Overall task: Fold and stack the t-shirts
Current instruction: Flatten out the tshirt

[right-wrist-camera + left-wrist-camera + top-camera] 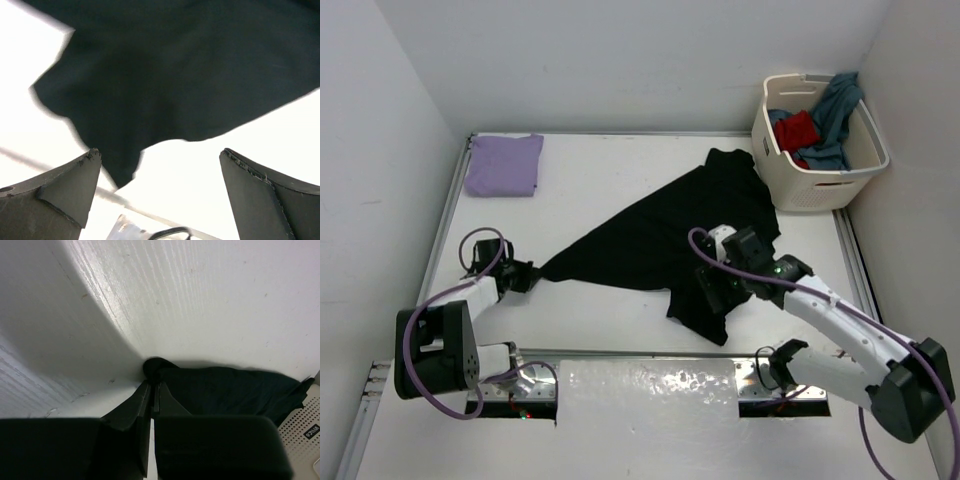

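A black t-shirt (pixel 665 235) lies spread across the middle of the table, drawn to a point at its left end. My left gripper (pixel 525 275) is shut on that left corner; in the left wrist view its fingertips (pixel 154 386) pinch a bunched tip of the black cloth (pixel 225 387). My right gripper (pixel 717 292) hovers over the shirt's lower right part, open, and nothing lies between its fingers (pixel 160 152); the black cloth (pixel 175 65) is just beyond them. A folded lavender t-shirt (pixel 503 165) rests at the back left. Red (pixel 797 130) and teal (pixel 835 115) t-shirts sit in the basket.
The cream laundry basket (pixel 820 188) stands at the back right against the wall. White walls close in the table on the left, back and right. A shiny strip (pixel 650 385) runs along the near edge between the arm bases.
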`<action>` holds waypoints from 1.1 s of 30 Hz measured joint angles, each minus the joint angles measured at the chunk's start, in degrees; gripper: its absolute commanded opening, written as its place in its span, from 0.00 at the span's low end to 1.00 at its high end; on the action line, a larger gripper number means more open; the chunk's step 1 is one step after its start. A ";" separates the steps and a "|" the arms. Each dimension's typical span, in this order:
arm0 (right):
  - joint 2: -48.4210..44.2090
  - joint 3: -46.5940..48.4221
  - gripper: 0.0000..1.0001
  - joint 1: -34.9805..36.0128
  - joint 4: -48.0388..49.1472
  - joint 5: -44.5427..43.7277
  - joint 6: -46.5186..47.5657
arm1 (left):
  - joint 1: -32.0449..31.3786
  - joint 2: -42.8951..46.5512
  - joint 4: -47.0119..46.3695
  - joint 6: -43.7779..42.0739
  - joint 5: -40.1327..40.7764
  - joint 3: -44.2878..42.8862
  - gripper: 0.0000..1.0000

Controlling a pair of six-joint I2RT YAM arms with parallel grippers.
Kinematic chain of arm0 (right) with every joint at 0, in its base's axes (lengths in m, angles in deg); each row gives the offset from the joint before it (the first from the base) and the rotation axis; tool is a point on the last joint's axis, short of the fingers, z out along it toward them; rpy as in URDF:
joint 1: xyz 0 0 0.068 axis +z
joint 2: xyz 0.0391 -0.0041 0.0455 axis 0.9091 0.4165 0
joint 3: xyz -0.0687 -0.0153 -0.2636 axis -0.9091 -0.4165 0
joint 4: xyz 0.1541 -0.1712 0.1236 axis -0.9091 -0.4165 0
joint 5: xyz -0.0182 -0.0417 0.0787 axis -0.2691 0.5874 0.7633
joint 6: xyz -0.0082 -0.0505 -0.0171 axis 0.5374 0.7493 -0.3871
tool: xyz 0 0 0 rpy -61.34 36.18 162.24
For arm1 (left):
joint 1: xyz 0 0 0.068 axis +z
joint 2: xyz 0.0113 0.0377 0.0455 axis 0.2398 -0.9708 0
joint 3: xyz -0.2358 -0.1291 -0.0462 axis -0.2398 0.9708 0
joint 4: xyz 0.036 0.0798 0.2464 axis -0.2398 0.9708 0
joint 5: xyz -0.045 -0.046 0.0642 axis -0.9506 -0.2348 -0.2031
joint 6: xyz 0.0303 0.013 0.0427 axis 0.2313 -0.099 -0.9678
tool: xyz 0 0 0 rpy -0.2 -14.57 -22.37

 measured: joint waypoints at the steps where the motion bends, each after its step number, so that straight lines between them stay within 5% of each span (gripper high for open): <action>1: -0.83 -0.28 0.99 1.75 -0.52 1.36 -0.04 | -0.09 0.00 0.15 -0.28 0.15 -0.17 0.00; 6: -1.05 -0.37 0.99 13.68 -2.03 4.59 -3.37 | -1.77 -0.04 1.68 -3.26 1.20 -2.45 0.00; 16: 7.58 -6.95 0.91 28.61 -2.19 -4.59 -15.76 | -11.23 3.76 6.36 -9.20 9.31 -10.75 0.00; 21: 13.16 -8.35 0.66 29.40 0.15 -9.09 -21.29 | -11.26 8.59 9.18 -10.54 12.90 -10.75 0.00; 26: 15.43 -8.28 0.00 29.51 4.92 -14.32 -25.77 | -11.37 10.62 10.01 -11.98 14.32 -10.80 0.00; 33: 10.71 -8.37 0.00 29.49 5.92 -21.42 -26.05 | -11.39 11.39 12.41 -15.21 14.71 -14.01 0.00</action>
